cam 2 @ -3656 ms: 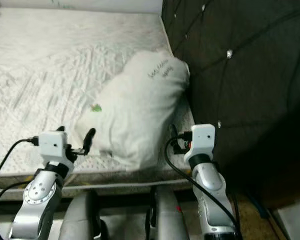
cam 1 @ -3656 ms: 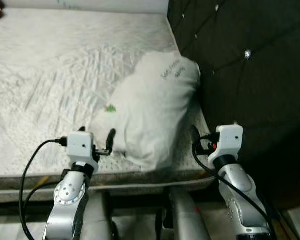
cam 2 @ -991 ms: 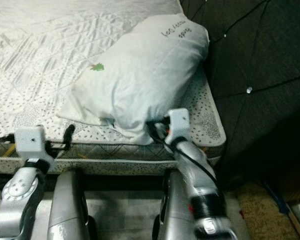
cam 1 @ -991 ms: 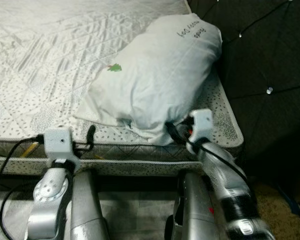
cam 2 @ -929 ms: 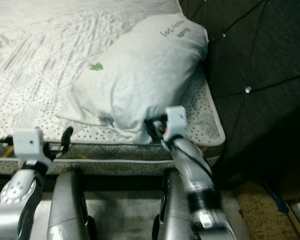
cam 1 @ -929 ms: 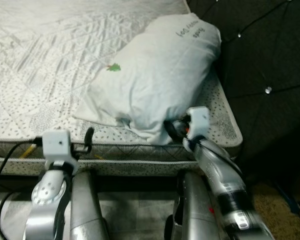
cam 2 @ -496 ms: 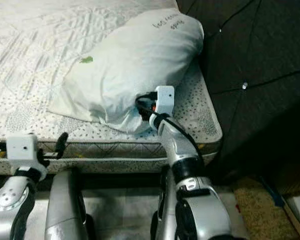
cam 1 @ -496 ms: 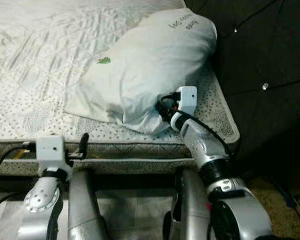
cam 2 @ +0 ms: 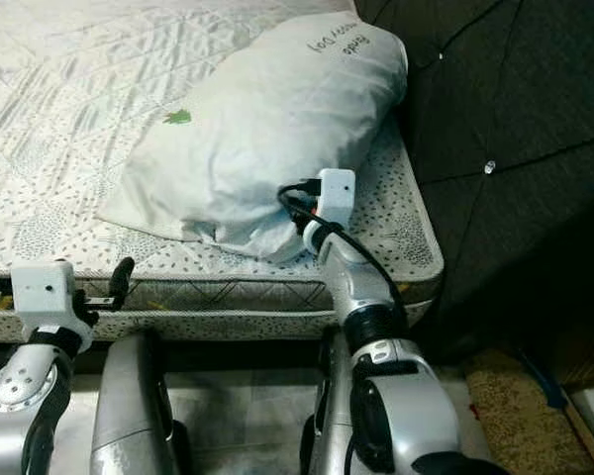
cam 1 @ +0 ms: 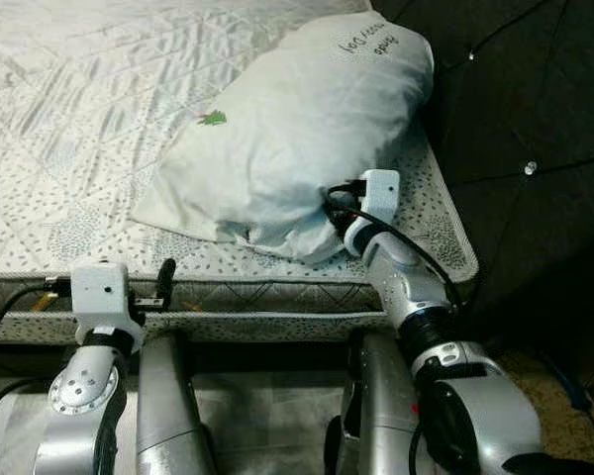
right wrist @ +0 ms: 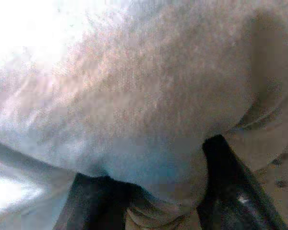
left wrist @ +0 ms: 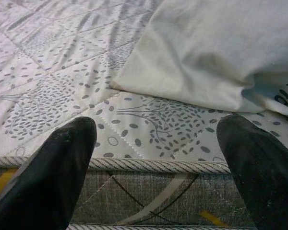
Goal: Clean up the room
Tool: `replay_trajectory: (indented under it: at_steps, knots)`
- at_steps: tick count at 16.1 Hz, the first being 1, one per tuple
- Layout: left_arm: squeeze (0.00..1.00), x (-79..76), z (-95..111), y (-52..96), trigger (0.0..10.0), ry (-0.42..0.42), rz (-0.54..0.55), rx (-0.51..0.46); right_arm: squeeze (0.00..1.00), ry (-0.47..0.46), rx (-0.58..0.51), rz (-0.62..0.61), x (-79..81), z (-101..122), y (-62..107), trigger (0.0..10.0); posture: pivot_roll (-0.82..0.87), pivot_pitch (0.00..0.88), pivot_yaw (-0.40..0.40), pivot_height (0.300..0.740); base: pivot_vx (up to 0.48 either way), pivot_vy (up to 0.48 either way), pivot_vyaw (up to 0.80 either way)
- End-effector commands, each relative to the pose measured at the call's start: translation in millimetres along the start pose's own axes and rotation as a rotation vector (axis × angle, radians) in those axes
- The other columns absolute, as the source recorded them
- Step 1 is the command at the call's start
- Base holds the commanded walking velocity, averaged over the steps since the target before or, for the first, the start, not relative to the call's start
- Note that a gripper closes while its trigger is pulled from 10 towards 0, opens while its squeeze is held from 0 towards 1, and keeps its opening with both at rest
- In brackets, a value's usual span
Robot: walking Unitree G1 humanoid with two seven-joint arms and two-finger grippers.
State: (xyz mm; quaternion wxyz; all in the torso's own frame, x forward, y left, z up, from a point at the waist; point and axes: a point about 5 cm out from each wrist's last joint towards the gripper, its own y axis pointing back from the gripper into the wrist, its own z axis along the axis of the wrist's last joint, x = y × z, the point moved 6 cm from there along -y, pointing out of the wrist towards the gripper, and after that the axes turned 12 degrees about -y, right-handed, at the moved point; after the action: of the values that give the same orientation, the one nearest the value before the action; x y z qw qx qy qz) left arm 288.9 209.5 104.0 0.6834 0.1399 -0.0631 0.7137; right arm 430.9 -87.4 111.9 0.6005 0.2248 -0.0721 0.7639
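The plump white fabric pillow (cam 1: pixel 297 139) with dark handwriting and a small green mark lies on the quilted, speckled white mattress (cam 1: pixel 89 129), its far end against the dark tufted headboard (cam 1: pixel 515 109). In the head views the right gripper (cam 1: pixel 332 210) is pressed into the pillow's near corner. The right wrist view adds that its black fingers (right wrist: pixel 230 191) straddle a fold of the white cloth, touching it. The left gripper (left wrist: pixel 156 163) hovers at the mattress's front edge, its fingers (left wrist: pixel 53 172) spread wide and empty, as the left wrist view shows.
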Motion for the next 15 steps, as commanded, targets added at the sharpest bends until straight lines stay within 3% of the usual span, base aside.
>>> replay_trajectory:
  at_steps: [1, 6, 8, 9, 11, 12, 13, 15]
  knots:
    - [0.0, -4.2, -1.3, -1.3, 10.0, 0.001, -0.019, 0.01, 0.0, 0.007, -0.145, -0.077, -21.4, 46.5, 0.8, 0.0, 0.11, 0.132, -0.077, 0.487, 0.0, 0.0, 0.0]
    - [0.0, -4.5, 0.3, -4.9, 10.0, -0.001, -0.019, 0.005, 0.0, 0.046, -0.281, -0.252, -73.0, 101.2, 13.6, 0.0, 0.12, 0.115, -0.075, 0.487, 0.0, 0.0, 0.0]
    - [0.0, -4.0, 0.7, -6.0, 10.0, -0.002, -0.019, 0.002, 0.0, 0.064, -0.356, -0.368, -105.9, 132.0, 29.6, 0.0, 0.12, 0.106, -0.071, 0.487, 0.0, 0.0, 0.0]
    - [0.0, -4.0, 0.7, -6.2, 10.0, -0.002, -0.019, 0.002, 0.0, 0.064, -0.361, -0.377, -108.5, 134.1, 31.0, 0.0, 0.12, 0.106, -0.071, 0.487, 0.0, 0.0, 0.0]
    - [0.0, -2.2, 1.7, -8.4, 10.0, -0.007, -0.018, -0.003, 0.0, 0.058, -0.442, -0.535, -154.9, 162.9, 63.1, 0.0, 0.12, 0.096, -0.068, 0.487, 0.0, 0.0, 0.0]
    - [0.0, -1.9, 2.0, -8.8, 10.0, -0.008, -0.018, -0.004, 0.0, 0.067, -0.456, -0.569, -164.9, 168.0, 71.3, 0.0, 0.12, 0.096, -0.068, 0.487, 0.0, 0.0, 0.0]
    - [0.0, -1.0, 2.1, -9.6, 10.0, -0.01, -0.017, -0.006, 0.0, 0.079, -0.481, -0.643, -187.4, 176.1, 91.1, 0.0, 0.12, 0.093, -0.065, 0.487, 0.0, 0.0, 0.0]
    - [0.0, -0.7, 2.1, -10.0, 10.0, -0.012, -0.018, -0.007, 0.0, 0.087, -0.491, -0.702, -207.6, 177.5, 110.0, 0.0, 0.12, 0.091, -0.062, 0.487, 0.0, 0.0, 0.0]
